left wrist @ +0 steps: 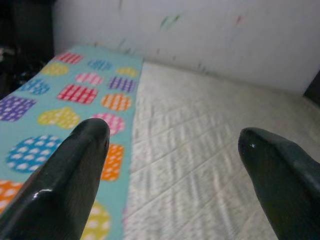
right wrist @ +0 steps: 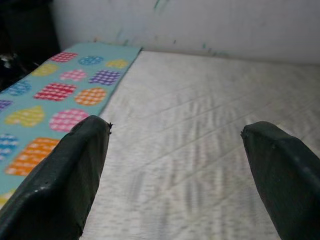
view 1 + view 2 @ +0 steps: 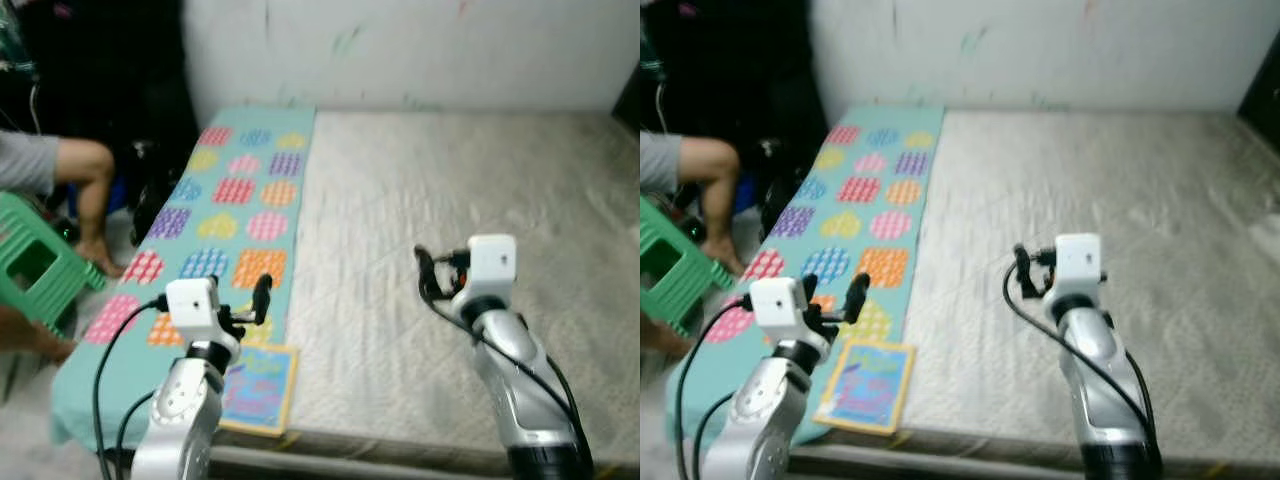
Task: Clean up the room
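At the near edge of the bed (image 3: 450, 180), a picture book (image 3: 257, 388) is lying flat on the teal spotted blanket (image 3: 236, 215), just beside the left claw (image 3: 250, 305). Judging by the task, the book is the thing to clear. The left claw should be coming down over one free edge, fingers straddling it, since a flat book offers little else. Both arms are reaching forward, high over the bed, with the right claw (image 3: 430, 272) over bare mattress. Both claws are standing wide open, gripping nothing.
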